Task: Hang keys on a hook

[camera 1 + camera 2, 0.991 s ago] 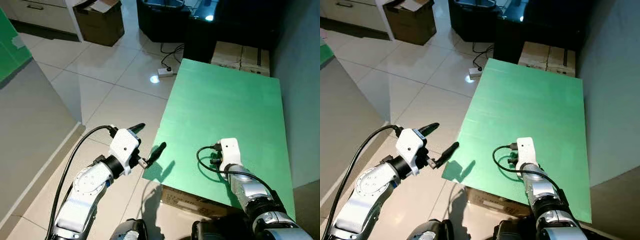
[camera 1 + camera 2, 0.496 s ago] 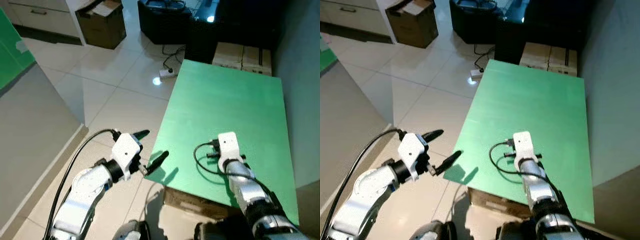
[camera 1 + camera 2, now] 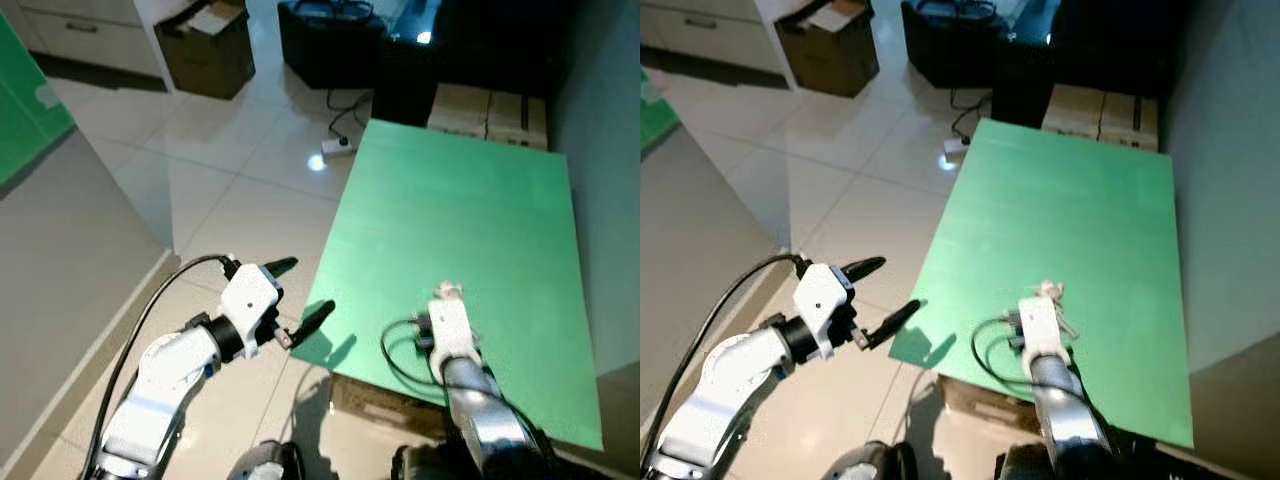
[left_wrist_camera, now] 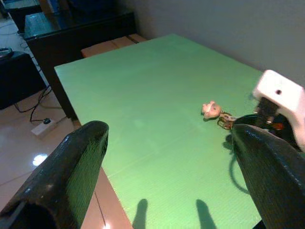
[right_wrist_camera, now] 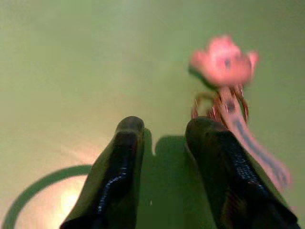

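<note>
Head cam looks down on a big green board [image 3: 470, 220], flat and low, resting on a cardboard box [image 3: 385, 400] whose edge peeks out under the near side. Grey wall runs along the board's right side. Floor [image 3: 230, 190] is pale glossy tile w/ a bright lamp glare near a white power strip [image 3: 335, 146] and its black cord, just off the board's far left corner. Beyond that: black cabinet [image 3: 330, 40], two tan boxes [image 3: 487, 110] at the board's far edge, an open brown carton [image 3: 205, 45] further left. Grey partition w/ a green panel [image 3: 30, 100] on the far left.

Keys [image 4: 221, 117], w/ a small pink charm [image 4: 209, 109], lie on the board near its front, just ahead of the right gripper [image 5: 164, 131]. Right gripper sits low over the green, fingers [image 5: 121, 162] a little apart, gripping nothing; in the wrist cam the blurred keys are just beside one fingertip, contact can't be told. Left gripper [image 3: 300, 292] hovers over the tile just off the board's left front corner, fingers spread wide, empty, its shadow on the board's corner.
</note>
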Robot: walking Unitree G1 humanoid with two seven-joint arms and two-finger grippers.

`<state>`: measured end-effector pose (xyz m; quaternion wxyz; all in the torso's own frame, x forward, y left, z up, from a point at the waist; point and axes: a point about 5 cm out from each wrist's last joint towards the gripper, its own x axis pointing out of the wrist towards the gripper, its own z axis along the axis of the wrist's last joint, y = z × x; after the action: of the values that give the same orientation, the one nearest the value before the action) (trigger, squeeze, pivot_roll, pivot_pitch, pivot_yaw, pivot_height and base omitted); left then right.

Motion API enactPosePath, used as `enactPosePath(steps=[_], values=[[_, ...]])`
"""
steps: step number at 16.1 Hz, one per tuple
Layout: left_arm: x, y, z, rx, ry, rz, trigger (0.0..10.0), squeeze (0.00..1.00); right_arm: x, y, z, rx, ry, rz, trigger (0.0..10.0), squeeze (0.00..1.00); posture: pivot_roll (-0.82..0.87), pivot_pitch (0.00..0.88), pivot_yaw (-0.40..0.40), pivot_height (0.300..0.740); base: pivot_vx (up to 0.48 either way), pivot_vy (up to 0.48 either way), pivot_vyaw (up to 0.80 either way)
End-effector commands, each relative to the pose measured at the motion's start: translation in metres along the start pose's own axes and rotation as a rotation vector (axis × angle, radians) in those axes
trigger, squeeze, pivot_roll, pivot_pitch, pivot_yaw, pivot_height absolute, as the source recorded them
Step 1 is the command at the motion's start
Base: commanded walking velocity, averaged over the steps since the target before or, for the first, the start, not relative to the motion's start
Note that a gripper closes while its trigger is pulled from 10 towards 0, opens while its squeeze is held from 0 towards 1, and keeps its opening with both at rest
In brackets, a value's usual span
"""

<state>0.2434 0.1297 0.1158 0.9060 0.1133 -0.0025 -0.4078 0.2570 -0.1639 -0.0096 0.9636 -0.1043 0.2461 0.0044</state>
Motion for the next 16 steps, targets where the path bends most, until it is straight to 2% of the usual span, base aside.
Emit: enactPosePath(steps=[1, 2, 4, 9, 12, 13, 14, 16], values=[[-0.002, 0.001, -0.001, 0.001, 0.007, -0.006, 10.0, 0.0, -0.002, -0.001, 0.003, 0.015, -0.015, -0.006, 10.0, 1.0, -0.05, 0.126, 0.103, 0.74, 0.0, 0.0, 0.0], [-0.003, 0.003, 0.0, 0.005, 0.009, -0.006, 10.0, 0.0, -0.009, -0.002, -0.003, 0.006, -0.018, -0.019, 10.0, 1.0, -0.05, 0.126, 0.107, 0.74, 0.0, 0.0, 0.0], [-0.004, 0.004, 0.0, 0.007, 0.01, -0.006, 10.0, 0.0, -0.012, -0.006, -0.005, 0.01, -0.01, -0.047, 10.0, 1.0, -0.05, 0.126, 0.108, 0.74, 0.0, 0.0, 0.0], [-0.003, 0.005, 0.0, 0.01, 0.011, -0.008, 10.0, 0.0, -0.006, -0.02, 0.006, 0.019, -0.051, -0.103, 10.0, 1.0, -0.04, 0.127, 0.114, 0.74, 0.0, 0.0, 0.0], [-0.003, 0.006, 0.0, 0.015, 0.014, -0.012, 10.0, 0.0, 0.004, -0.031, 0.009, 0.027, -0.025, -0.129, 10.0, 1.0, -0.04, 0.129, 0.118, 0.74, 0.0, 0.0, 0.0], [-0.003, 0.006, 0.001, 0.016, 0.014, -0.013, 10.0, 0.0, 0.006, -0.035, 0.009, 0.027, -0.017, -0.133, 10.0, 0.53, -0.03, 0.131, 0.119, 0.74, 0.0, 0.0, 0.0], [-0.003, 0.006, 0.001, 0.017, 0.014, -0.015, 10.0, 0.0, 0.008, -0.038, 0.009, 0.035, -0.013, -0.128, 10.0, 0.0, -0.03, 0.133, 0.121, 0.74, 0.0, 0.0, 0.0], [-0.003, 0.006, 0.001, 0.018, 0.016, -0.019, 10.0, 0.0, 0.012, -0.042, 0.011, 0.052, -0.016, -0.095, 10.0, 0.0, -0.03, 0.137, 0.125, 0.74, 0.0, 0.0, 0.0]])
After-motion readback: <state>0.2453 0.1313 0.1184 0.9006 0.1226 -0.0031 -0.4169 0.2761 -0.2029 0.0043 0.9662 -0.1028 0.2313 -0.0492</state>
